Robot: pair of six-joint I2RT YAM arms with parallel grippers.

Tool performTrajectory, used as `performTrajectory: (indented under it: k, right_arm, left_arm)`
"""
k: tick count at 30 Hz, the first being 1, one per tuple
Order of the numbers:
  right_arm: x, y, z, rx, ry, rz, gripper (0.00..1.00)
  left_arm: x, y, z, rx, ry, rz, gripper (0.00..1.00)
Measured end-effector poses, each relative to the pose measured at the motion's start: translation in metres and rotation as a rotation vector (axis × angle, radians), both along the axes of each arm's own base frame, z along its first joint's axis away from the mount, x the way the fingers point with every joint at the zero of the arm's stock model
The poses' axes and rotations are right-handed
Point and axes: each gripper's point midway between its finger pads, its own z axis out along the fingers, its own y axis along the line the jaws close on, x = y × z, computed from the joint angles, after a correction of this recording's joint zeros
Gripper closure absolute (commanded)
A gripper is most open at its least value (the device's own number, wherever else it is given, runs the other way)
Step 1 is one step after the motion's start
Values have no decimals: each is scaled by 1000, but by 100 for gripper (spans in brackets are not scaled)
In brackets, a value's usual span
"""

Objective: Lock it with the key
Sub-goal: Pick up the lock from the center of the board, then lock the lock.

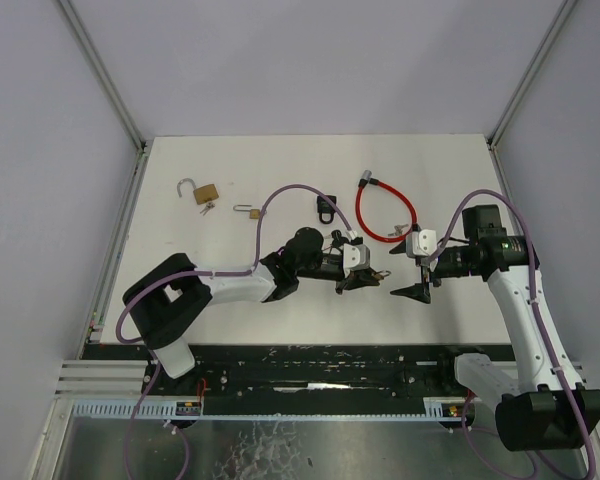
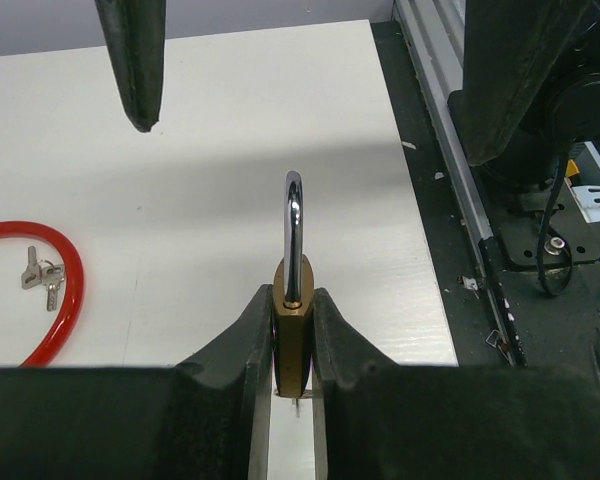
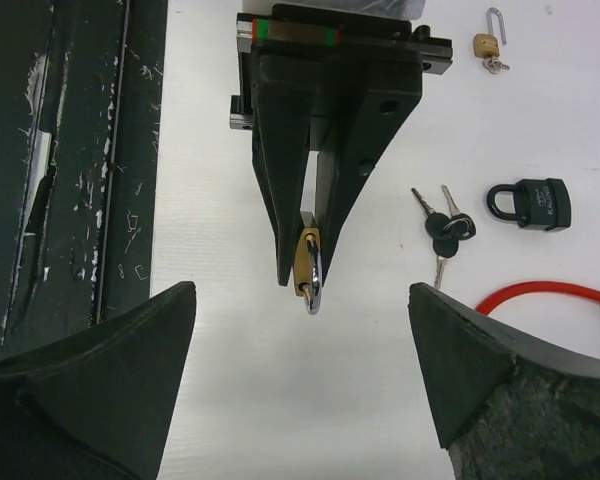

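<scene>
My left gripper is shut on a small brass padlock, clamping its body between both fingers above the table. Its steel shackle sticks out past the fingertips toward my right arm. A thin metal sliver shows behind the padlock body; I cannot tell whether it is the key. In the right wrist view the padlock hangs between the left gripper's fingers. My right gripper faces it, open wide and holding nothing. Seen from above, the right gripper is a short gap to the right of the padlock.
A red cable lock with small silver keys inside its loop lies behind the grippers. Black-headed keys and a black padlock lie beside it. Two more brass padlocks sit at the far left.
</scene>
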Motion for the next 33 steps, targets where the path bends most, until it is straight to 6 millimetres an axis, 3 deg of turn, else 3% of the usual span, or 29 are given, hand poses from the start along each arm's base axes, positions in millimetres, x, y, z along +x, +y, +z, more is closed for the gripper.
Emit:
performTrajectory:
  k: [6,19,33]
  right_arm:
    - [0,-1,-5,-17,-26,15,30]
    - [2,2,-21,-63,1,48,62]
    - [5,7,-25,-81,9,59,73]
  left_arm:
    - [0,0,0,2,-1,1,100]
    - [-1,0,-1,3,-2,-1,100]
    - [-3,0,-5,21,6,-7,100]
